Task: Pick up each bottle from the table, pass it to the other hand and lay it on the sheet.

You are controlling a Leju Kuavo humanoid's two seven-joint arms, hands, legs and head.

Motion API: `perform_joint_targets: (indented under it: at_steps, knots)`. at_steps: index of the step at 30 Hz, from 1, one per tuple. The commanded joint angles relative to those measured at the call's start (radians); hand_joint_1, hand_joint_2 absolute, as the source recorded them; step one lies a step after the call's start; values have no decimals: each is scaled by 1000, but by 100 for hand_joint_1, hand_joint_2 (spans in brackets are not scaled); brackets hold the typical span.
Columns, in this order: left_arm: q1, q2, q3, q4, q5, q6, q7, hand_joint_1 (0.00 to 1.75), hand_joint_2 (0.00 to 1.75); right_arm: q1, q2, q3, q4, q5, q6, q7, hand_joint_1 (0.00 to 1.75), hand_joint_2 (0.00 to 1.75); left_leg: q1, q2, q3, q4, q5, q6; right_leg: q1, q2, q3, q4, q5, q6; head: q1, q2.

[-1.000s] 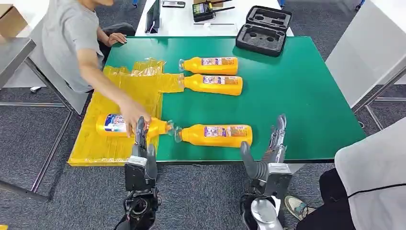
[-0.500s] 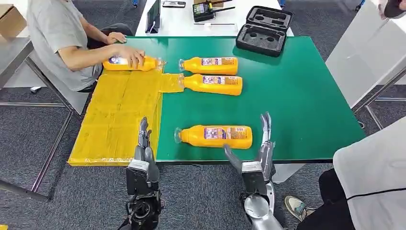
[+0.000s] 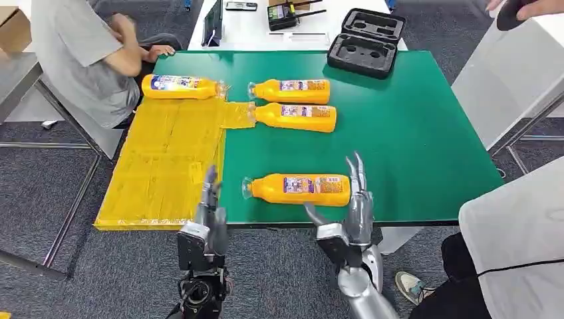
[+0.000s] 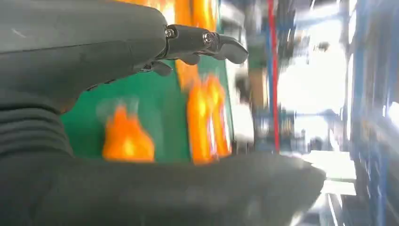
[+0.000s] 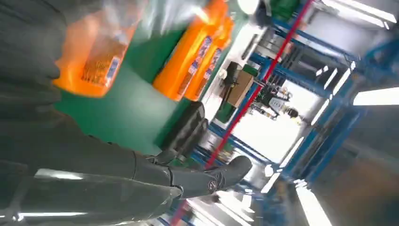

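Green counter [image 3: 412, 126] carries a black case [image 3: 366, 41] at the far edge, a seated person [image 3: 86, 60] beside the yellow sheet [image 3: 166, 166], and both hands, right hand [image 3: 349, 212] and left hand [image 3: 209, 209], with fingers spread, flanking the nearest bottle [image 3: 299, 189].

Green table [image 3: 412, 133] is carrying a yellow sheet [image 3: 166, 159], which is hanging over its left edge. One orange bottle [image 3: 181, 86] is lying on the sheet's far end. Two more bottles [image 3: 290, 90] [image 3: 294, 116] are lying side by side mid-table, caps twd the sheet. A 4th bottle [image 3: 297, 189] is lying nr the front edge. Black foam case [image 3: 366, 42] is sitting open at the far edge.
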Motion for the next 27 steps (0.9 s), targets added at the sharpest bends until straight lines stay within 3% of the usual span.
perform_joint_targets:
  at_steps: [1, 4, 5, 6, 11, 20, 27]
  knots:
    - [5, 6, -11, 25, 10, -113, 3, 0, 175, -282, -54, -200, 526, 241, -5, 15, 0, 175, 1, 1, 3, -1, 0, -1, 1, 1, 3, -2, 1, 0, 0, 0]
    - [12, 0, -3, -15, 15, -122, 3, 0, 175, -326, -44, -230, 629, 296, -5, 5, 0, 175, 1, 1, 4, 0, -1, -1, 1, 1, 4, -1, 1, 0, 0, 0]
    - [23, -2, 2, -54, 40, -175, 3, 0, 175, -394, -69, -159, 732, 393, 115, 146, 0, 175, 0, 1, 2, 0, 0, 0, 0, 1, 3, -1, 1, 0, 0, 0]
    - [28, -12, 13, -72, 67, -237, 3, 0, 175, -429, -84, -126, 756, 444, 119, 190, 0, 175, 1, 1, 3, 0, -1, -1, 1, 1, 3, -1, 1, 0, 0, 0]
    - [22, -42, 29, -109, 58, -258, 3, 0, 175, -510, -95, -73, 793, 525, 185, 271, 0, 175, -1, 2, 0, 1, 0, 0, -1, 1, 0, 1, 2, 1, 0, 0]
    - [23, -44, 20, -166, 42, -233, 3, 0, 175, -515, -86, -57, 809, 548, 242, 288, 0, 175, 0, 0, 0, 1, 0, 0, 0, 0, 1, 0, 1, 1, 0, 0]
    - [20, -34, -12, -188, 37, -214, 3, 0, 175, -513, -79, -68, 809, 523, 289, 243, 0, 175, 1, 0, 2, 1, -1, -1, 1, 0, 2, 1, 0, 0, 0, 0]
